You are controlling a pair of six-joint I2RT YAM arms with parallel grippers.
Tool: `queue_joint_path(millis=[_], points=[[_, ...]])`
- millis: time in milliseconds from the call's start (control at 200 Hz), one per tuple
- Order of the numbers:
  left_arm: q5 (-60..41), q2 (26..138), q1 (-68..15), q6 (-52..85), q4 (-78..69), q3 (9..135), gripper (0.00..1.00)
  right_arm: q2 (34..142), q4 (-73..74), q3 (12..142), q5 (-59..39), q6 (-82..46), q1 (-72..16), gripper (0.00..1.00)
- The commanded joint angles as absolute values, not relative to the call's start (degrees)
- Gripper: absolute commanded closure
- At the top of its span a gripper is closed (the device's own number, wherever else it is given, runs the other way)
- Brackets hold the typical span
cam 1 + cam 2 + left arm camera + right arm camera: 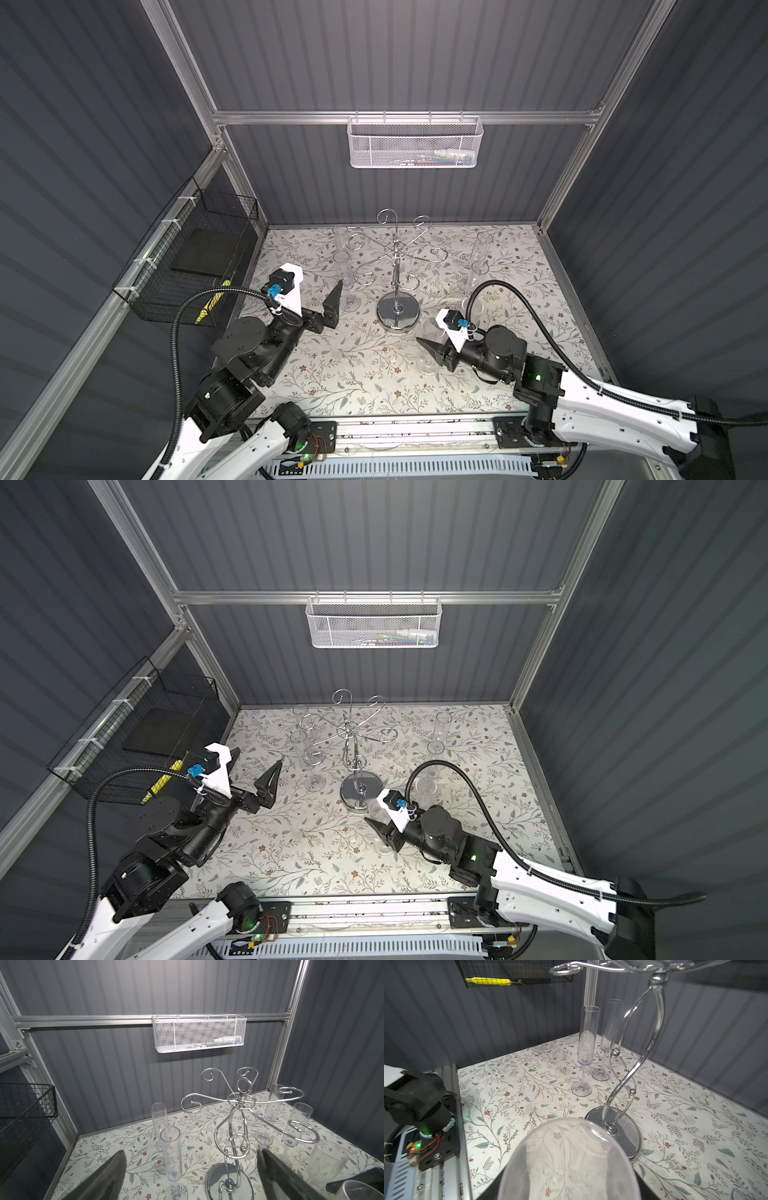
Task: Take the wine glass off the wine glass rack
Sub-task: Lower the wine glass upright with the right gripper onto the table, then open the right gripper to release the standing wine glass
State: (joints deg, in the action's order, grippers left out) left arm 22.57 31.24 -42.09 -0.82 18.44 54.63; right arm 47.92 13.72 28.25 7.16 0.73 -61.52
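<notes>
The chrome wine glass rack [398, 266] [351, 746] [241, 1101] stands mid-table on its round disc base [623, 1126], and nothing hangs from its curled arms. Just right of that base, my right gripper [432, 353] [380, 829] is shut on the clear wine glass [432, 330] [377, 810] [326, 1163]. The glass's bowl [566, 1159] fills the lower middle of the right wrist view and hides most of the fingers. Its foot [427, 365] is low over the table; I cannot tell if it touches. My left gripper [254, 766] [191, 1151] is wide open and empty, left of the rack.
Two tall clear flutes [159, 1120] [170, 1153] stand left of the rack, and two more [274, 1103] [297, 1126] stand to its right. A white mesh basket [415, 143] hangs on the back rail. A black wire basket [195, 257] is fixed to the left wall.
</notes>
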Motion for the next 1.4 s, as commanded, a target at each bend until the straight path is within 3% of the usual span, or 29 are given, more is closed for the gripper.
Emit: queue_joint_path(millis=[0,495,830,905,1020,1391], points=[[25.0,31.5,-42.3,0.0,15.1,53.8,0.00,49.4,23.8,26.7,10.8,3.4,-61.7,0.62],[26.1,33.8,-42.3,1.1,10.4,50.2,0.00,56.7,34.5,20.5,11.7,-1.0,-61.3,0.61],[28.3,34.1,-42.2,0.4,9.5,48.2,0.00,58.4,35.4,19.2,11.5,-3.2,-60.7,0.53],[28.9,33.9,-42.3,0.4,9.0,47.3,0.00,58.7,35.4,19.2,11.6,-3.2,-60.7,0.44],[30.1,33.4,-42.2,0.2,7.8,45.9,0.00,57.8,34.6,19.3,12.0,-2.9,-60.7,0.02],[38.5,31.0,-42.3,-6.7,-1.8,38.9,0.00,41.9,16.7,28.7,14.7,5.9,-60.7,0.01]])
